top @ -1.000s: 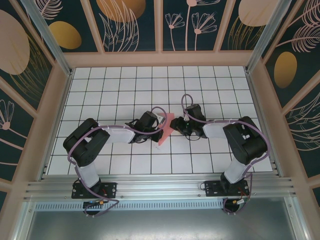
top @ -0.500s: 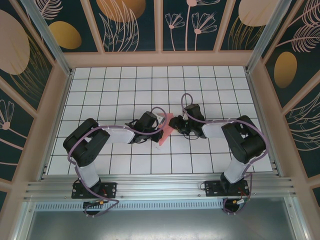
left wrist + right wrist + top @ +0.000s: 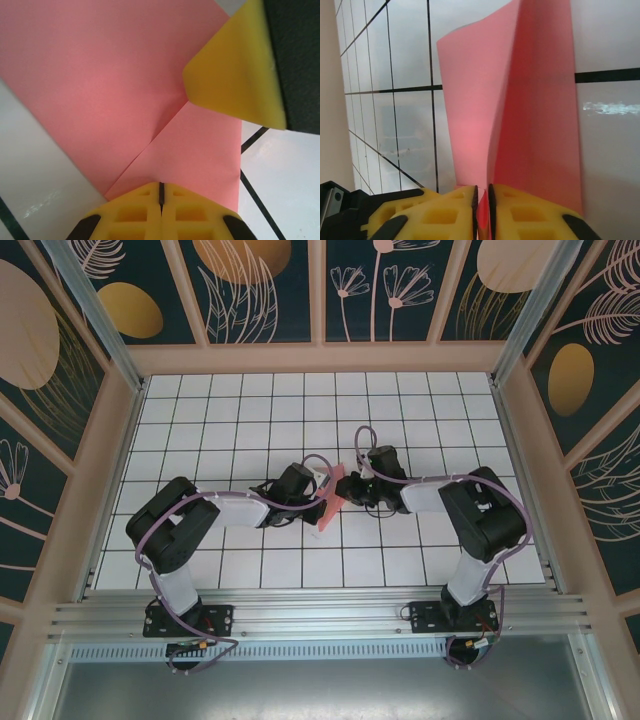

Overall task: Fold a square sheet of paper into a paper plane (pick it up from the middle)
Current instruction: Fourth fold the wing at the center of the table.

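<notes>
Left claw (image 3: pixel 161 192) and right claw (image 3: pixel 482 197) both clamped on the folded square sheet of paper (image 3: pixel 330 502) over the surface (image 3: pixel 250 410) middle; next crease needs edges aligned, no tugging.

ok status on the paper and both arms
Left end effector shut on creased paper. Right end effector shut on it too. Nothing in the way.

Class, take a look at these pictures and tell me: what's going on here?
Two robot arms are working a folded sheet of pink paper at the middle of the gridded table. The left claw is shut on one edge, beside a diagonal crease. The right claw pinches the paper from the opposite side, with its layers standing up ahead of the fingers. It does not look like a finished plane yet.
</notes>
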Robot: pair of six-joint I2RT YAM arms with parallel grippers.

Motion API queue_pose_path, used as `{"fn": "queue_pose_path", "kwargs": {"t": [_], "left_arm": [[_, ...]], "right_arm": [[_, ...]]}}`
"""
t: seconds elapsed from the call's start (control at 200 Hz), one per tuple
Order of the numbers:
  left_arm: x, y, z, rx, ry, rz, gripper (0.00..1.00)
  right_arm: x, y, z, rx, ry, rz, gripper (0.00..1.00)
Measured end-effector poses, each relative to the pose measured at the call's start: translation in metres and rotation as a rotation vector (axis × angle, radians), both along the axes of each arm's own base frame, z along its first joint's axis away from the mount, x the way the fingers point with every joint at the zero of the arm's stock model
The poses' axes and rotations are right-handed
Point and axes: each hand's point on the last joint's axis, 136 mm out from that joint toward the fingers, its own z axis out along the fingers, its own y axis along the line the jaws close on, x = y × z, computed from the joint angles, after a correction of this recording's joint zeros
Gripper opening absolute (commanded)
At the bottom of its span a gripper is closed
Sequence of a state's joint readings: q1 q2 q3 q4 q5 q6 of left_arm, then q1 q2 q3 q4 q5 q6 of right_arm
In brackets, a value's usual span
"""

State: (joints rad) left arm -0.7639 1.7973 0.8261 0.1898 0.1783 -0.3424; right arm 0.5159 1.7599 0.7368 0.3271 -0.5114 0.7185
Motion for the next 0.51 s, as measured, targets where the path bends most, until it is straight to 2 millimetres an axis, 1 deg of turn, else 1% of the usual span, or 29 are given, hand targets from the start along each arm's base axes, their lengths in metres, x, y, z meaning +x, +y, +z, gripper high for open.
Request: {"fn": "queue_pose_path", "kwargs": {"t": [0.07, 0.145, 0.18, 0.22, 0.295, 0.4, 0.445, 0.505], "left_arm": [[-0.001, 0.002, 0.001, 0.002, -0.001, 0.002, 0.06], [-0.003, 0.004, 0.004, 0.001, -0.003, 0.006, 0.17], [-0.004, 0.005, 0.008, -0.004, -0.006, 0.01, 0.24], [-0.004, 0.006, 0.014, -0.013, -0.014, 0.012, 0.3], [-0.005, 0.006, 0.031, -0.045, -0.04, 0.016, 0.39], [-0.006, 0.007, 0.059, -0.107, -0.081, 0.027, 0.41], [-0.008, 0.008, 0.067, -0.13, -0.095, 0.031, 0.4], [-0.012, 0.012, 0.073, -0.152, -0.105, 0.04, 0.37]], "right_arm": [[-0.001, 0.001, -0.002, -0.001, 0.005, 0.008, 0.08], [-0.002, 0.001, -0.003, 0.0, 0.01, 0.01, 0.05], [-0.002, 0.001, -0.003, 0.0, 0.012, 0.009, 0.05], [-0.002, 0.001, -0.003, 0.001, 0.015, 0.006, 0.05], [-0.002, 0.0, -0.003, -0.007, 0.03, -0.015, 0.03], [-0.006, 0.001, -0.001, -0.036, 0.044, -0.057, 0.03], [-0.009, 0.004, 0.001, -0.042, 0.045, -0.071, 0.03], [-0.012, 0.009, 0.004, -0.047, 0.052, -0.092, 0.03]]}}
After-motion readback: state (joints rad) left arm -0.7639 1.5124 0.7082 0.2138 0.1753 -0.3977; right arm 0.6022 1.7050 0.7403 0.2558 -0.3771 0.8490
